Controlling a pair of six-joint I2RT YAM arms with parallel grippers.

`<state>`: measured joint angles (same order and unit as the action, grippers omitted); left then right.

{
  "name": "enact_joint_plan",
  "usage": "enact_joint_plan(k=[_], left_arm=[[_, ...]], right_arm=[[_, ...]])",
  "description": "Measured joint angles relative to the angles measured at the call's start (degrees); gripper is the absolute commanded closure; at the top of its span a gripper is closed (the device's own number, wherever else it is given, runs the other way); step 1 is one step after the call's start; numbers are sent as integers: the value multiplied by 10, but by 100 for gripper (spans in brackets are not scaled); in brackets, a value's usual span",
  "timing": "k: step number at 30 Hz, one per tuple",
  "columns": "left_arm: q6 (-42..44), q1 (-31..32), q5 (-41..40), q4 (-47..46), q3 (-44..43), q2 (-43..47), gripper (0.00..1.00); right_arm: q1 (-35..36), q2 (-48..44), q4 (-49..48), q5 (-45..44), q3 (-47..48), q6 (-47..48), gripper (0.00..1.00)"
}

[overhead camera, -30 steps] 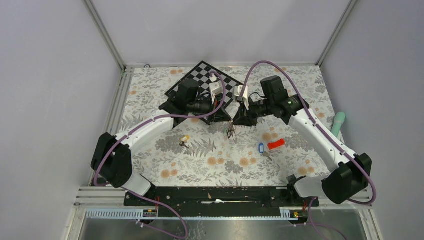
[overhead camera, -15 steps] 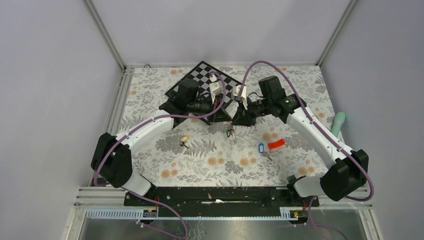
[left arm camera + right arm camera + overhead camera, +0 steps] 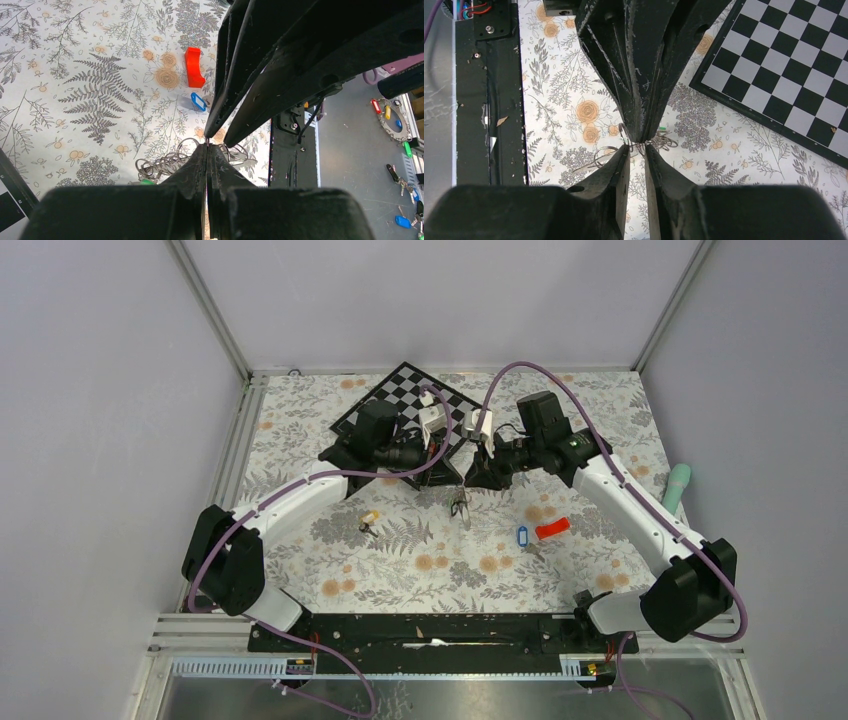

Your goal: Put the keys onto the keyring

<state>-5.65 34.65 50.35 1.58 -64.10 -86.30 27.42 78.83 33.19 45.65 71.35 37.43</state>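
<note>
The keyring (image 3: 462,504), a bunch of grey metal wire loops with a green-tagged key (image 3: 146,182), hangs high over the table between my two grippers. My left gripper (image 3: 455,478) is shut, its fingertips pinching a thin wire loop of the keyring (image 3: 167,161). My right gripper (image 3: 468,480) meets it tip to tip, its jaws a narrow gap apart with a wire of the keyring (image 3: 606,152) across the tips. A blue-tagged key (image 3: 521,535) lies right of centre on the table. A yellow-tagged key (image 3: 368,521) lies to the left.
A red block (image 3: 552,529) lies next to the blue-tagged key. A black-and-white checkerboard (image 3: 400,400) lies at the back, behind the grippers. A teal object (image 3: 677,487) lies at the table's right edge. The floral cloth (image 3: 430,570) covers the table.
The right arm has edged slightly left toward the left gripper. The keyring still hangs between the two grippers.
</note>
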Motion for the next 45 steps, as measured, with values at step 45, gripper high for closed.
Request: enact_joint_plan(k=[45], left_arm=[[-18, 1, -14, 0, 0, 0, 100]], right_arm=[[0, -24, 9, 21, -22, -3, 72]])
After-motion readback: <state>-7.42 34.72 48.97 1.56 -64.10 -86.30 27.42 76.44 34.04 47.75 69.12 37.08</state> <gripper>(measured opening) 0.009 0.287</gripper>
